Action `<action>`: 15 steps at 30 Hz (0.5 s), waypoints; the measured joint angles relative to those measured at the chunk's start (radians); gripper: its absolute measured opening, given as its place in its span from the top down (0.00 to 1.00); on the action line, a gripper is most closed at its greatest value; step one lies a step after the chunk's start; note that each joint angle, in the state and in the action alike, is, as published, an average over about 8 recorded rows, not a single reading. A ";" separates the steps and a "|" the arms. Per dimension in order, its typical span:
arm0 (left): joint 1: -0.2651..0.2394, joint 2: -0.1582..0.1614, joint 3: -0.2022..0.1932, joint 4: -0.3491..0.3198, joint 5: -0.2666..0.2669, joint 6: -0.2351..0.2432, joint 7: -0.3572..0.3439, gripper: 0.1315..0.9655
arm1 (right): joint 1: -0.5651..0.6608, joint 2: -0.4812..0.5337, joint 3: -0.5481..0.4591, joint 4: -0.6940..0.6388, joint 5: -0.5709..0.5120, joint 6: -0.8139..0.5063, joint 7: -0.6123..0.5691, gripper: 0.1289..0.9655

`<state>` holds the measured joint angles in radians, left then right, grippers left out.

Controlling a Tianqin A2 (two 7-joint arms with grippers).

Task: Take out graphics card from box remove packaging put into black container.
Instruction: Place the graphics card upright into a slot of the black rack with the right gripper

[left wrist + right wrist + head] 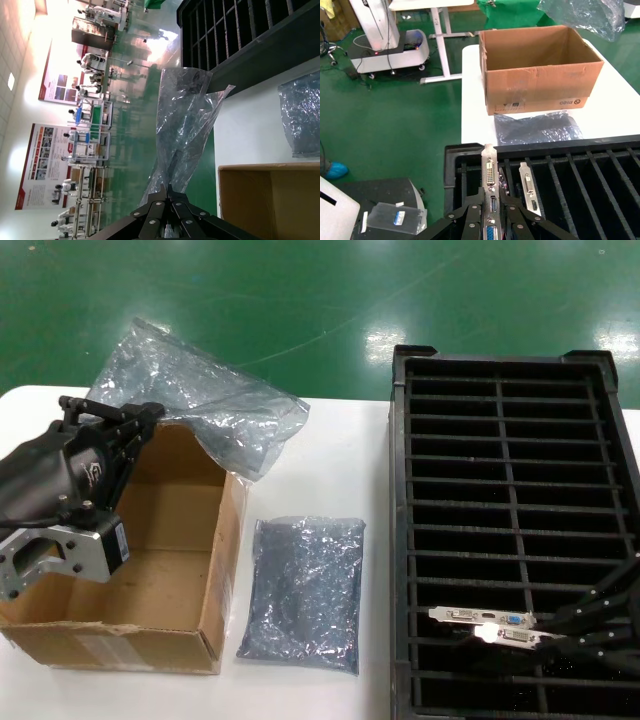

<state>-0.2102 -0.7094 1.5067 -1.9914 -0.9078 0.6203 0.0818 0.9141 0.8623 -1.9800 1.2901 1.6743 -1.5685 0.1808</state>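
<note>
My left gripper [140,418] [168,188] is shut on a corner of an empty translucent packaging bag [200,400] [187,125], holding it up over the far edge of the open brown box [150,560] [270,200]. My right gripper [540,623] [491,202] is shut on the silver bracket of a graphics card [480,617] [490,172], which stands on edge in a near slot of the black container [510,440] [570,165]. A second graphics card [520,638] [527,187] stands in the neighbouring slot. No card shows in the part of the box I can see.
A second crinkly grey-blue bag [305,590] [537,129] lies flat on the white table [330,460] between box and container. Most container slots hold nothing. Green floor lies beyond the table's far edge.
</note>
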 joint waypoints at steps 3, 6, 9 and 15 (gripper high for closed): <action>0.000 0.000 0.000 0.000 0.000 0.000 0.000 0.99 | 0.000 0.003 0.000 0.005 -0.003 0.000 0.002 0.94; 0.000 0.000 0.000 0.000 0.000 0.000 0.000 0.99 | -0.002 0.002 0.000 0.010 -0.008 0.001 0.002 0.94; 0.000 0.000 0.000 0.000 0.000 0.000 0.000 0.99 | -0.003 -0.005 -0.002 0.010 -0.013 0.001 0.002 0.94; 0.000 0.000 0.000 0.000 0.000 0.000 0.000 0.99 | 0.003 -0.035 -0.012 -0.007 -0.028 0.003 -0.005 0.94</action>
<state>-0.2102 -0.7094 1.5067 -1.9914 -0.9079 0.6203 0.0822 0.9174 0.8269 -1.9923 1.2827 1.6462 -1.5654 0.1760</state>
